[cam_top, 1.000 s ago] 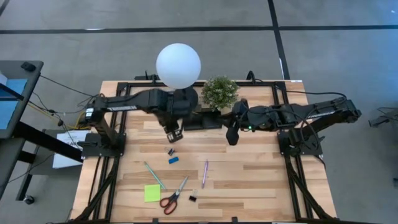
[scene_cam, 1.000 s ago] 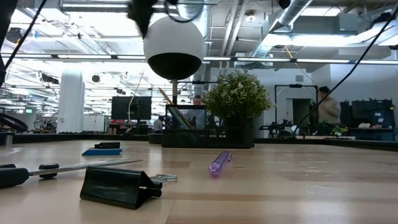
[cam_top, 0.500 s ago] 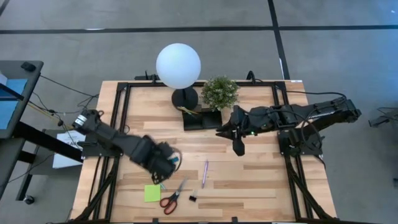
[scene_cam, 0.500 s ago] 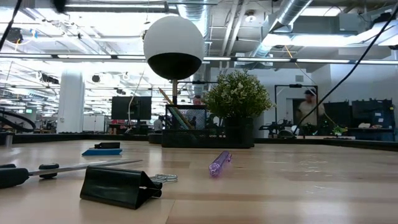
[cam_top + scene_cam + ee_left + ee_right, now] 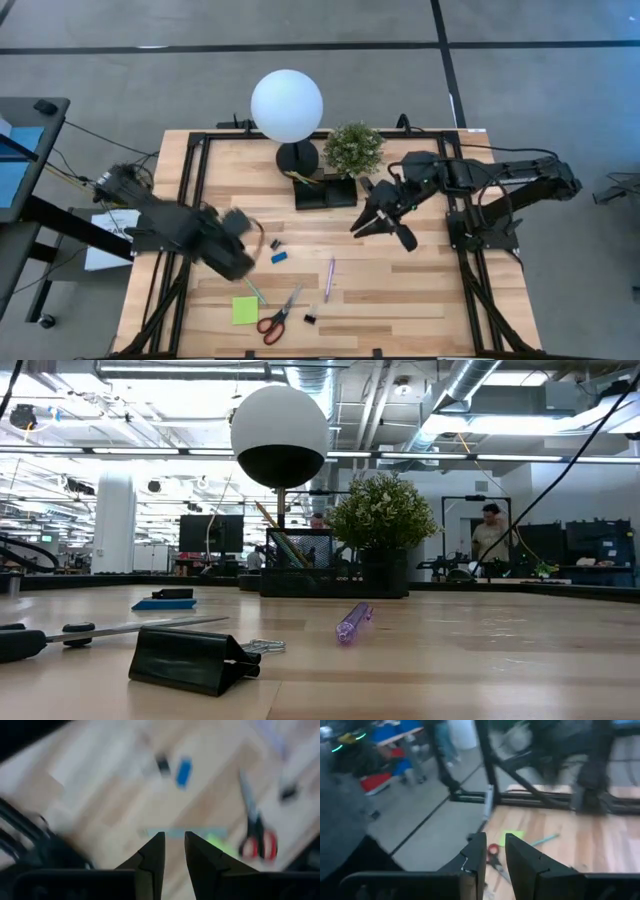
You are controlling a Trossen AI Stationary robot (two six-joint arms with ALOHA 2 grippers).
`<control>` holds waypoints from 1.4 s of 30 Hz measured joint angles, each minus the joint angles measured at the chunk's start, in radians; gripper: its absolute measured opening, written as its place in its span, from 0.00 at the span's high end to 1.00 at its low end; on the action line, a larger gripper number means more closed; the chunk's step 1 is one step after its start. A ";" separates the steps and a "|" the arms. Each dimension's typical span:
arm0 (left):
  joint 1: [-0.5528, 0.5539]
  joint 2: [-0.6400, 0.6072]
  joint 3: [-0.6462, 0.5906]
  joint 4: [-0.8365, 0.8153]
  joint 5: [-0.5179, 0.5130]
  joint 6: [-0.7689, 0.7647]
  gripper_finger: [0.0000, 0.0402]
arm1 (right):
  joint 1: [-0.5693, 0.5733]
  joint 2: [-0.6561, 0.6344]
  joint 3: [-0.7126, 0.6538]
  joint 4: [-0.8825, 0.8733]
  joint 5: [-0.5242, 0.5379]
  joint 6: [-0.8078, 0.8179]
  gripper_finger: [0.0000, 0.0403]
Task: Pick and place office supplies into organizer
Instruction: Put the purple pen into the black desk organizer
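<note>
While both arms are raised above the wooden counter (image 5: 400, 290), nothing is gripped.

The left pincer (image 5: 172, 851) and right pincer (image 5: 492, 851) are each seen narrowly parted and empty. The small black rectangular organizer tray (image 5: 325, 192) is found beside the potted plant (image 5: 354, 147); the red-handled scissors (image 5: 276, 318), lime-green sticky pad (image 5: 244, 310) and blue eraser (image 5: 279, 256) are left on the counter.

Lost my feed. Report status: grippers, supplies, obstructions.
Left gripper empty, jaws slightly apart, above table's left side. Right gripper empty, slightly apart, beside organizer. Scissors, sticky pad, eraser, purple pen on table. Nothing blocking.
</note>
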 joint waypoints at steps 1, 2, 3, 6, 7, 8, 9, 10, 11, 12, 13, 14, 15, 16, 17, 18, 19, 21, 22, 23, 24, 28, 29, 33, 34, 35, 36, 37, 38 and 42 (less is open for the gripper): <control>-0.004 -0.034 0.000 -0.001 -0.070 -0.022 0.83 | -0.006 0.004 0.000 -0.007 -0.013 -0.021 0.84; -0.009 -0.070 -0.001 0.002 -0.139 -0.039 0.83 | -0.010 0.006 -0.007 -0.011 -0.014 -0.042 0.84; -0.014 -0.105 -0.010 0.006 -0.201 -0.052 0.83 | -0.014 0.007 -0.017 -0.025 -0.017 -0.068 0.84; -0.024 -0.181 -0.029 0.006 -0.307 -0.066 0.83 | -0.032 0.010 -0.085 0.019 -0.095 -0.193 0.84; -0.025 -0.200 -0.040 0.005 -0.322 -0.066 0.83 | -0.033 0.020 -0.119 0.057 -0.132 -0.225 0.84; -0.027 -0.217 -0.051 0.004 -0.332 -0.066 0.83 | -0.033 0.030 -0.158 0.103 -0.164 -0.247 0.84; -0.028 -0.234 -0.065 0.003 -0.339 -0.067 0.83 | -0.032 0.044 -0.198 0.137 -0.186 -0.259 0.84; -0.028 -0.252 -0.082 0.003 -0.343 -0.068 0.83 | -0.031 0.063 -0.232 0.193 -0.194 -0.265 0.84; -0.028 -0.268 -0.103 0.002 -0.344 -0.068 0.83 | -0.030 0.087 -0.256 0.255 -0.194 -0.267 0.84; -0.028 -0.281 -0.124 0.002 -0.344 -0.068 0.83 | -0.029 0.108 -0.277 0.308 -0.194 -0.267 0.84; -0.028 -0.291 -0.143 0.001 -0.343 -0.068 0.83 | -0.029 0.130 -0.292 0.349 -0.194 -0.267 0.84; -0.028 -0.303 -0.162 0.002 -0.343 -0.071 0.83 | -0.030 0.158 -0.296 0.388 -0.193 -0.268 0.84; -0.028 -0.314 -0.182 0.002 -0.343 -0.076 0.83 | -0.030 0.190 -0.296 0.429 -0.193 -0.267 0.84; -0.028 -0.323 -0.199 0.000 -0.343 -0.081 0.83 | -0.030 0.219 -0.296 0.465 -0.193 -0.267 0.84; -0.028 -0.332 -0.214 0.000 -0.340 -0.089 0.83 | -0.030 0.245 -0.296 0.500 -0.193 -0.264 0.84; -0.028 -0.341 -0.229 0.002 -0.339 -0.102 0.83 | -0.028 0.269 -0.296 0.535 -0.194 -0.260 0.84; -0.028 -0.350 -0.243 0.002 -0.339 -0.116 0.83 | -0.023 0.293 -0.296 0.559 -0.194 -0.260 0.84; -0.028 -0.363 -0.260 0.001 -0.339 -0.146 0.83 | -0.016 0.341 -0.295 0.569 -0.194 -0.260 0.84; -0.028 -0.368 -0.266 0.002 -0.339 -0.157 0.83 | -0.012 0.363 -0.296 0.569 -0.194 -0.260 0.84; -0.028 -0.372 -0.272 0.001 -0.339 -0.168 0.83 | -0.007 0.388 -0.295 0.581 -0.194 -0.260 0.84; -0.028 -0.375 -0.277 0.000 -0.339 -0.179 0.83 | -0.001 0.409 -0.289 0.581 -0.194 -0.260 0.84; -0.028 -0.376 -0.300 0.003 -0.335 -0.236 0.83 | 0.027 0.486 -0.245 0.618 -0.193 -0.253 0.85; -0.028 -0.376 -0.305 0.003 -0.326 -0.243 0.83 | 0.032 0.502 -0.233 0.621 -0.194 -0.240 0.85; -0.028 -0.374 -0.312 0.001 -0.291 -0.238 0.83 | 0.044 0.562 -0.156 0.605 -0.194 -0.181 0.86; -0.028 -0.374 -0.312 0.002 -0.291 -0.236 0.83 | 0.044 0.572 -0.133 0.585 -0.194 -0.169 0.86; -0.028 -0.373 -0.312 0.002 -0.291 -0.236 0.83 | 0.046 0.583 -0.106 0.561 -0.194 -0.163 0.86; -0.028 -0.373 -0.312 0.002 -0.291 -0.236 0.83 | 0.050 0.591 -0.082 0.518 -0.194 -0.162 0.86; -0.028 -0.374 -0.312 0.002 -0.291 -0.237 0.83 | 0.052 0.594 -0.061 0.453 -0.193 -0.162 0.86; -0.028 -0.374 -0.312 0.001 -0.291 -0.237 0.83 | 0.054 0.595 -0.038 0.383 -0.192 -0.166 0.85; -0.028 -0.374 -0.312 0.002 -0.291 -0.237 0.83 | 0.071 0.595 0.056 0.152 -0.188 -0.263 0.83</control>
